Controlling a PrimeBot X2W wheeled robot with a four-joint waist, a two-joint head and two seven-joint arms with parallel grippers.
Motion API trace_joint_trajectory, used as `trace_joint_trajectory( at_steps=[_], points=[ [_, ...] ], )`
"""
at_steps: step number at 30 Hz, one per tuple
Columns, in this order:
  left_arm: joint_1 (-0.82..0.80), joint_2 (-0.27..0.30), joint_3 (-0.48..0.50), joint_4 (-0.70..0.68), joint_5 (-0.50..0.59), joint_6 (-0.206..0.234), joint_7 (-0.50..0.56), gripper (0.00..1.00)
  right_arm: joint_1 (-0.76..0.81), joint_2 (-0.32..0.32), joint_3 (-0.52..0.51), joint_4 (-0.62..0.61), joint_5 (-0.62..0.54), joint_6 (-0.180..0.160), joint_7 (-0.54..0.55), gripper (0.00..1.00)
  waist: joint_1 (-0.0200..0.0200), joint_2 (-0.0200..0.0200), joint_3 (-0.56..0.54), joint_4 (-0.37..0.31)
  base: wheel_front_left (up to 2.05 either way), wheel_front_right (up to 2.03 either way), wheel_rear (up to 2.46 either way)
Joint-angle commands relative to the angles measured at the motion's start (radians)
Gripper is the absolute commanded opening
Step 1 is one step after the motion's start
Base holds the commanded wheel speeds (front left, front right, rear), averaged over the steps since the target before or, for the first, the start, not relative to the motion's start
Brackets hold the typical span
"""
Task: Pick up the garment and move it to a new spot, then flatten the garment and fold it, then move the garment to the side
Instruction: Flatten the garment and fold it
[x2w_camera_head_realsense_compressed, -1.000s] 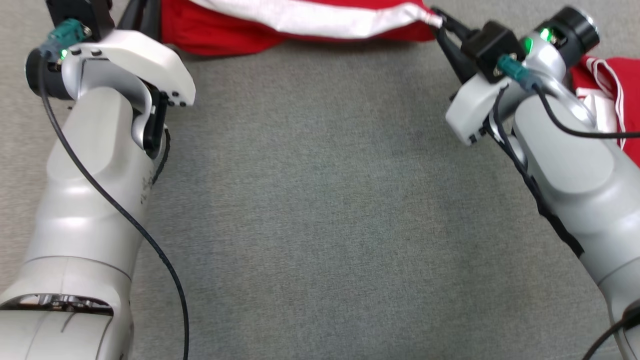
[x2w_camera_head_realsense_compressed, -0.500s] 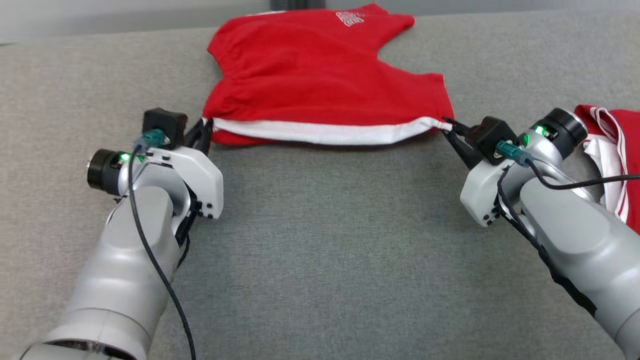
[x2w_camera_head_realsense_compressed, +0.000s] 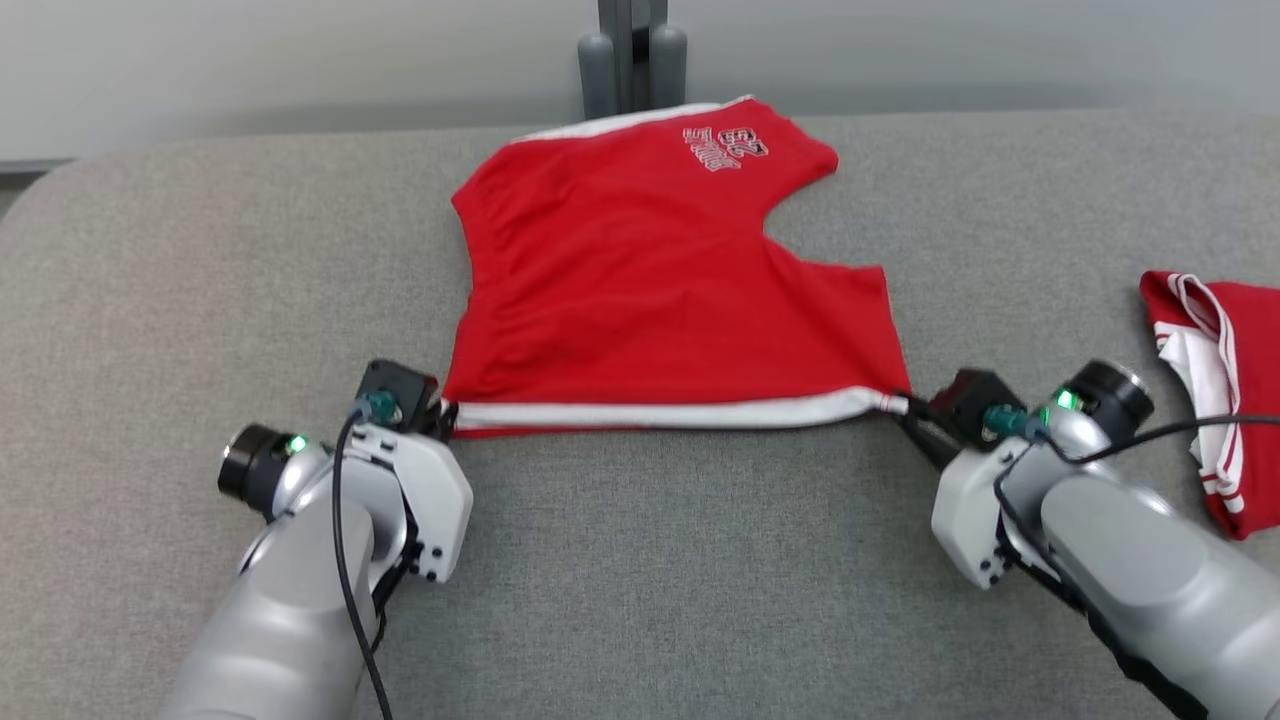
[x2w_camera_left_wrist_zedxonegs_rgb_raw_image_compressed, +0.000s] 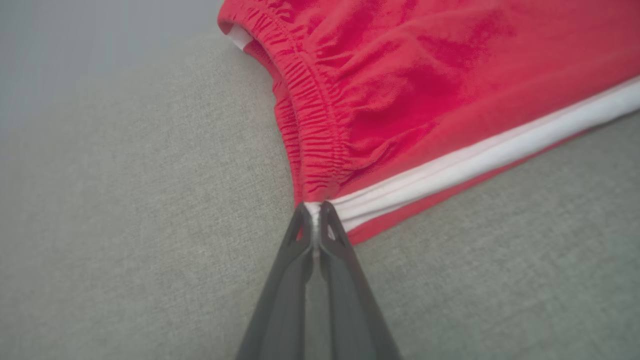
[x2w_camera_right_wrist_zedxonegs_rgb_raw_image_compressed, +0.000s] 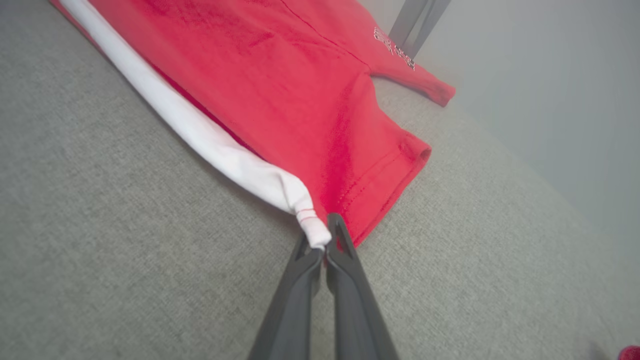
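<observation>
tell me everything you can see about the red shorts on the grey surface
The red shorts look like soft knit cloth, lying nearly flat on the grey fabric surface. They have a gathered elastic waistband, a white side stripe along the near edge, and a white printed logo on the far leg. The left gripper pinches the waistband corner, the right gripper the near leg's hem corner.

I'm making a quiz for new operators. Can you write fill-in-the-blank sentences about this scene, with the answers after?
The shorts lie spread on a ____ table. Both the left gripper and the right gripper have their jaws ____ on the shorts. The stripe stretched between them is ____. A second garment lies at the robot's ____.
Missing: grey; shut; white; right.
</observation>
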Motion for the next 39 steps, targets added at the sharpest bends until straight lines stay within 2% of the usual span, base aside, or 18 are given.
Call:
trace_joint_trajectory(
  at_steps=[1,10,16,26,32,39],
  points=[
    [0.034,0.008,-0.008,0.004,-0.010,0.000,0.004,0.00,0.026,-0.015,0.031,-0.008,0.034,-0.001,-0.001,0.00,0.0000,0.0000,-0.038,0.002,0.00,0.00,0.00],
    [0.156,0.008,-0.106,-0.016,-0.077,0.000,0.014,0.00,0.125,-0.059,0.108,-0.060,0.159,-0.001,0.005,0.00,0.0000,0.0000,-0.167,0.007,0.00,0.00,0.00],
    [0.202,0.008,-0.164,-0.023,-0.117,0.000,0.019,0.00,0.190,-0.091,0.112,-0.125,0.125,-0.001,0.052,0.00,0.0000,0.0000,-0.203,0.013,0.00,0.00,0.00],
    [0.303,0.020,-0.257,-0.072,-0.208,0.000,-0.023,0.00,0.299,-0.177,0.112,-0.236,0.178,-0.001,0.070,0.00,0.0000,0.0000,-0.270,0.037,0.00,0.00,0.00],
    [0.368,0.049,-0.296,-0.117,-0.274,0.000,-0.043,0.00,0.341,-0.209,0.112,-0.288,0.216,-0.001,0.048,0.00,0.0000,0.0000,-0.292,0.041,0.00,0.00,0.00],
    [0.432,0.103,-0.368,-0.194,-0.327,0.000,-0.046,0.00,0.386,-0.257,0.112,-0.365,0.201,-0.001,0.057,0.00,0.0000,0.0000,-0.301,0.038,0.00,0.00,0.00]
  ],
)
